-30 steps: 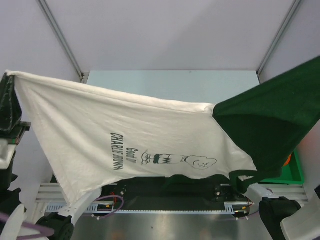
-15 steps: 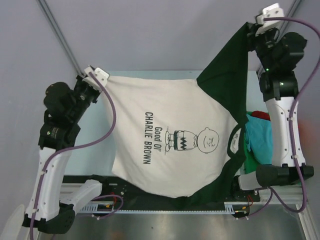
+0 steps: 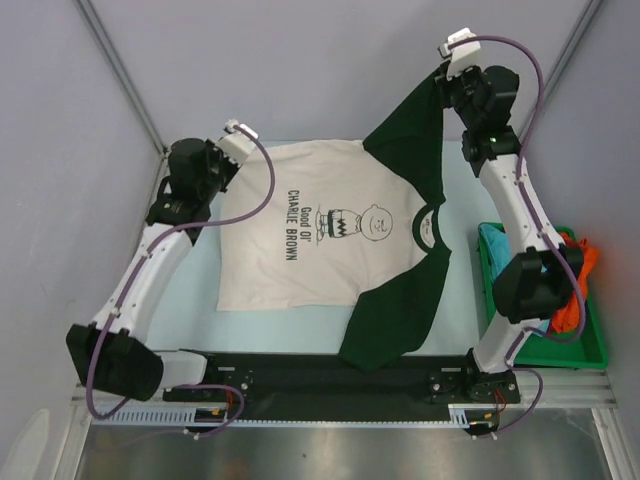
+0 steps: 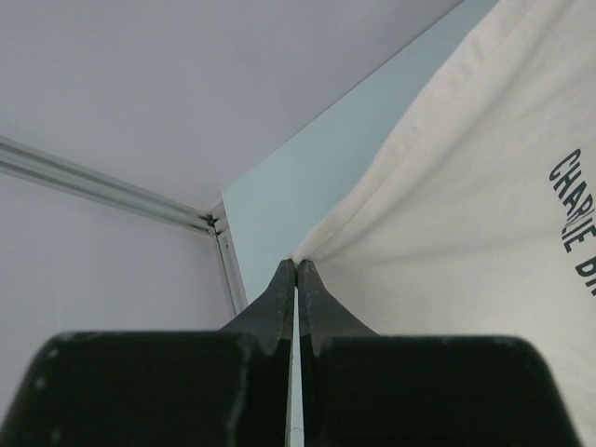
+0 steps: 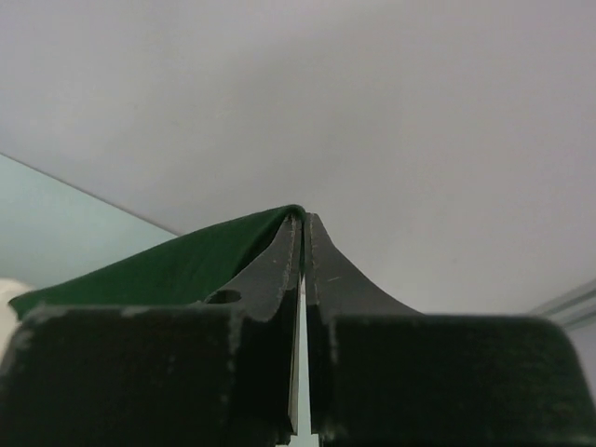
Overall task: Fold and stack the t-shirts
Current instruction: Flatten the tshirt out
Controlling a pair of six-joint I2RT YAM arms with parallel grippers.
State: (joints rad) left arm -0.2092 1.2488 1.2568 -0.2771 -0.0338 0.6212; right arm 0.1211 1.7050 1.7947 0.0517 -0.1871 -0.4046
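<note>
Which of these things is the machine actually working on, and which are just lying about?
Job: cream printed shirt, pinched by left pincer; its dark green sleeve, pinched by right pincer.
Lying about: green bin holding teal cloth, orange cloth.

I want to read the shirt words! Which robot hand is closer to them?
Left. The left gripper pinches the cream shirt at a corner near the lettering; the right gripper pinches green cloth much farther away.

The cream-white t-shirt is showing dark printed lettering and a zigzag-striped cartoon figure — its dark green sleeves are showing plain. The table is showing pale blue-green; the bin is showing bright green.
</note>
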